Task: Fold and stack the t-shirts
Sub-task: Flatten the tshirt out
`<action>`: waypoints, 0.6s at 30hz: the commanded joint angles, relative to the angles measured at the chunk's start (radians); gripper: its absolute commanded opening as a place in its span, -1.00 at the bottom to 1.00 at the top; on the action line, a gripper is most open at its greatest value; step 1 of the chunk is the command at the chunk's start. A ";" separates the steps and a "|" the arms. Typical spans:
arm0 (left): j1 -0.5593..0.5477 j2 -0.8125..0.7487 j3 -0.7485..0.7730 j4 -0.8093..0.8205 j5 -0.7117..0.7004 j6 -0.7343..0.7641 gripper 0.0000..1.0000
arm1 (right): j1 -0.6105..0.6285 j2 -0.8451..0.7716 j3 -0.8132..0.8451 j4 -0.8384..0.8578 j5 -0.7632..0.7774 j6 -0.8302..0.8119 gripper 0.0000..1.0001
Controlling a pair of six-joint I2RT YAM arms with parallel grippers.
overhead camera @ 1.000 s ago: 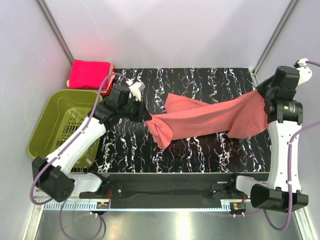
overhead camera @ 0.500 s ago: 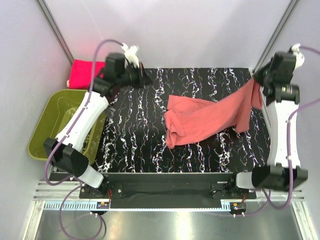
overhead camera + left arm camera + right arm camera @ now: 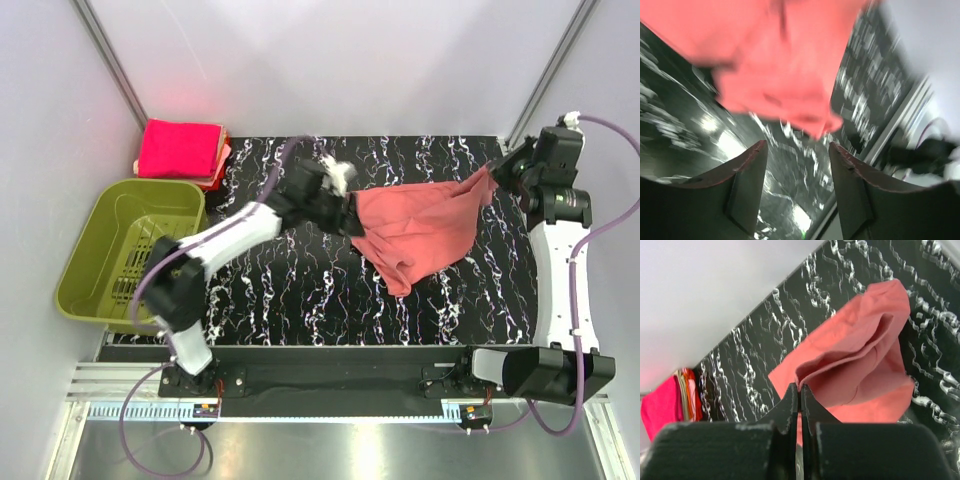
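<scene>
Green basket (image 3: 85, 255): off the table's (image 3: 280, 290) left edge. Mid-table, salmon shirt (image 3: 425, 225) lies bunched, far right corner raised. Left gripper (image 3: 797, 145): at the shirt's left edge, jaws apart, gripping nothing. Right gripper (image 3: 800, 387): pinched tight on the raised corner. Folded pink shirts (image 3: 180, 148): stacked beside the far left corner.

My left arm (image 3: 215, 240) and right arm (image 3: 560, 290) — white shells, black joints, purple cables (image 3: 612, 122) — bases at the table's (image 3: 290, 290) near edge.
</scene>
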 commanded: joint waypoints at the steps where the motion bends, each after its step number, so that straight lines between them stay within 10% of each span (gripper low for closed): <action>1: -0.098 0.105 0.023 0.063 -0.072 -0.003 0.16 | 0.000 -0.077 -0.098 0.042 -0.081 0.035 -1.00; 18: -0.099 0.383 0.171 0.056 -0.263 -0.017 0.50 | 0.000 -0.165 -0.248 0.068 -0.115 0.034 -1.00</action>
